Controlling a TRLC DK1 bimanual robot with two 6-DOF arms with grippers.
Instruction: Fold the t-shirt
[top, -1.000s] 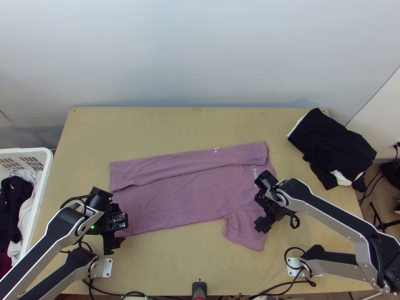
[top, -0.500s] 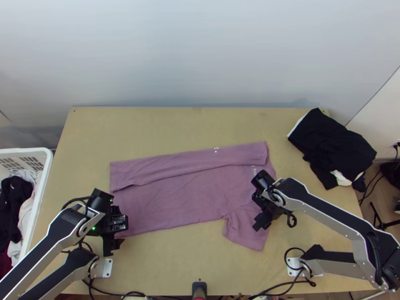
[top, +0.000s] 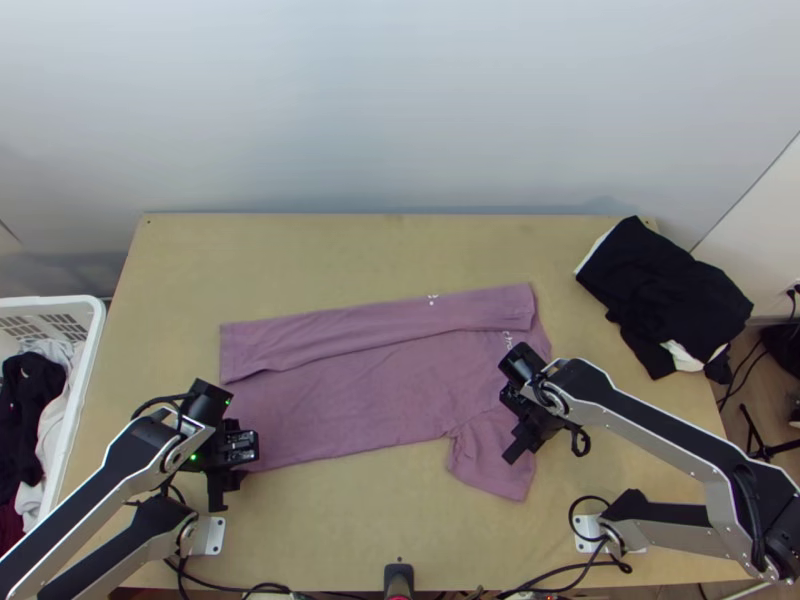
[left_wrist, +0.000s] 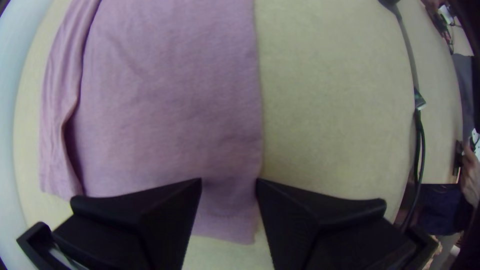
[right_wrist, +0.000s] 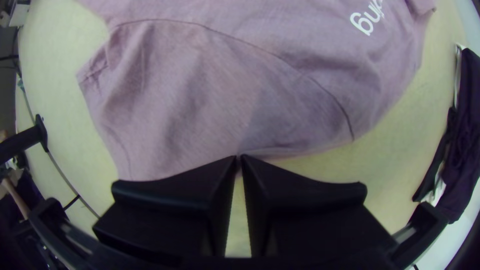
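Mauve t-shirt (top: 370, 400) on a wooden table (top: 340, 530), its long axis running side to side, far side folded inward. The left gripper (left_wrist: 229, 183), fingers parted, is at the near hem corner; the right gripper (right_wrist: 239, 158) pinches the near sleeve's outer edge. Folding probably goes away from the arms' bases.

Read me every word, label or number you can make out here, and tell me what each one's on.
"ng": the end of a word in white lettering on the chest of the purple t-shirt; I can't make out the whole word.
Small white marks on the t-shirt's folded-over strip: too small to read.
I can't make out any other text.
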